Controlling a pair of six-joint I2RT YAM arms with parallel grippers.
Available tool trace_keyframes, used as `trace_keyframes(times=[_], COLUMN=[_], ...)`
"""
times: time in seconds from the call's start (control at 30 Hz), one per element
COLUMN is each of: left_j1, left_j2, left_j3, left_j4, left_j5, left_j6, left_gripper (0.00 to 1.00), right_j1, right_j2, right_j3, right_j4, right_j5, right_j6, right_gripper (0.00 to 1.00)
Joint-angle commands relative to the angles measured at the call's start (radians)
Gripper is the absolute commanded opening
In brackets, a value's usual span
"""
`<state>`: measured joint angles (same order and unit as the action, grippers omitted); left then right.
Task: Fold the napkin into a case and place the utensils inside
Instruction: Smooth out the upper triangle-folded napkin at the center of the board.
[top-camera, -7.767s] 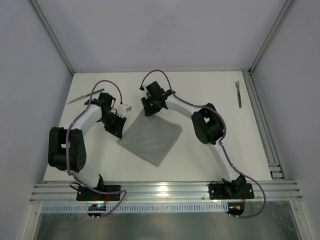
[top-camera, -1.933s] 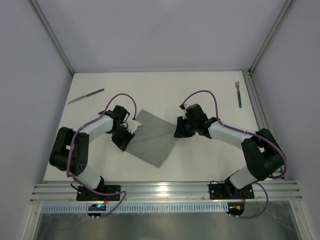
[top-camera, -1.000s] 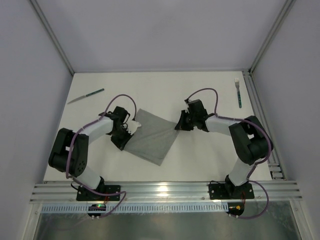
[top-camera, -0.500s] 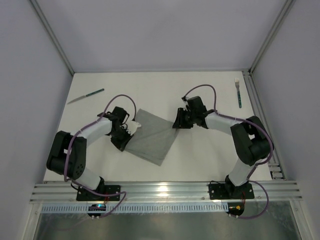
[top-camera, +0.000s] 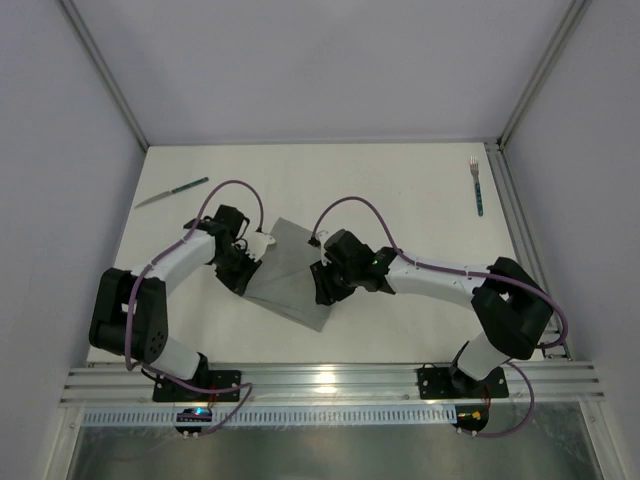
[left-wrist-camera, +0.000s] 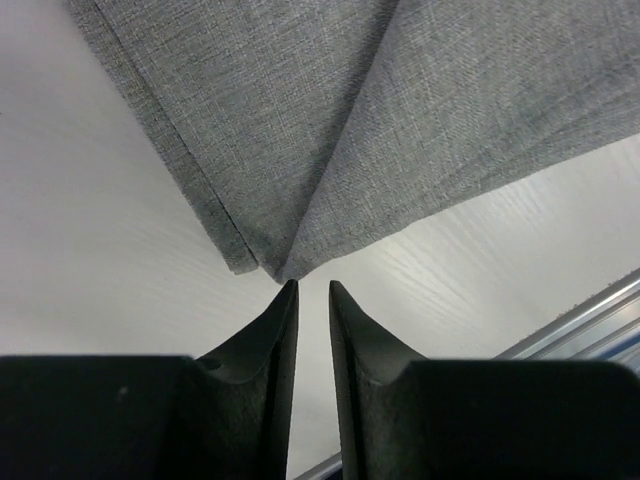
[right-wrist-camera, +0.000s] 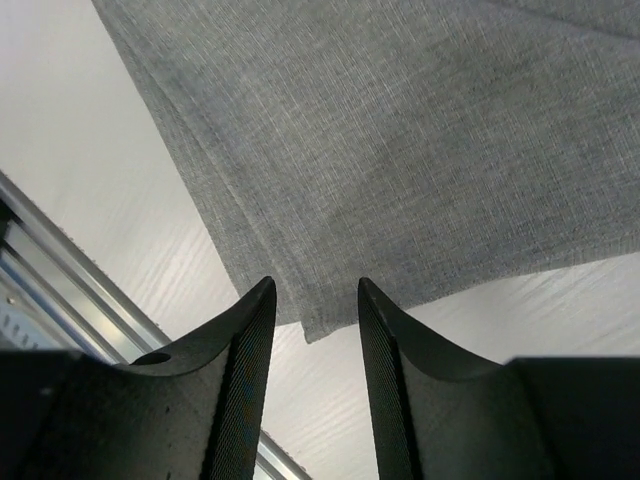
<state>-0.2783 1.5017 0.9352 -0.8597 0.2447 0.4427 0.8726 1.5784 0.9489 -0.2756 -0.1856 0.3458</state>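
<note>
Top external view is showing the right gripper (top-camera: 322, 288) hanging over the near-right edge of the grey napkin (top-camera: 288, 262). It has swung there in the last second from the cloth's right-hand corner, where it was pinched shut. Its fingers are now standing well apart with nothing between them, and on the right wrist view the hem and bare table (top-camera: 420, 200) are showing through the gap. The left gripper (top-camera: 242, 280) is sitting at the napkin's left corner and is parting too. The left wrist view is showing a thin slit between its fingers, with the corner lying just beyond the tips, let go rather than pinched. At that corner one layer is lying over another, so a fold is looking laid. The napkin is resting mid-table between the arms, not yet a narrow case. The knife (top-camera: 172, 192) and the fork (top-camera: 477, 186) are lying well apart from it, far left and far right. Both arms seem to be releasing one fold, with more folding needed before the utensils go in.
</note>
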Motion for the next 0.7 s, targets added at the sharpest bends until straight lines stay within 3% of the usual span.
trace_keyframes(times=[0.0,0.27,0.67], left_j1=[0.005,0.005,0.005], left_j2=[0.037,0.060,0.055], left_j3=[0.028,-0.009,-0.049], left_j4=[0.045,0.065,0.090], left_j5=[-0.058,-0.091,-0.104], left_j6=[-0.030,-0.032,-0.027], left_gripper=[0.22,0.25,0.24], right_j1=[0.032,0.184,0.195], right_j2=[-0.001,-0.011,0.065], right_j3=[-0.021,-0.015,0.024], right_j4=[-0.016,-0.073,-0.117], right_j5=[0.098,0.175,0.293], right_j6=[0.025,-0.034,-0.102], right_gripper=[0.44,0.46,0.43])
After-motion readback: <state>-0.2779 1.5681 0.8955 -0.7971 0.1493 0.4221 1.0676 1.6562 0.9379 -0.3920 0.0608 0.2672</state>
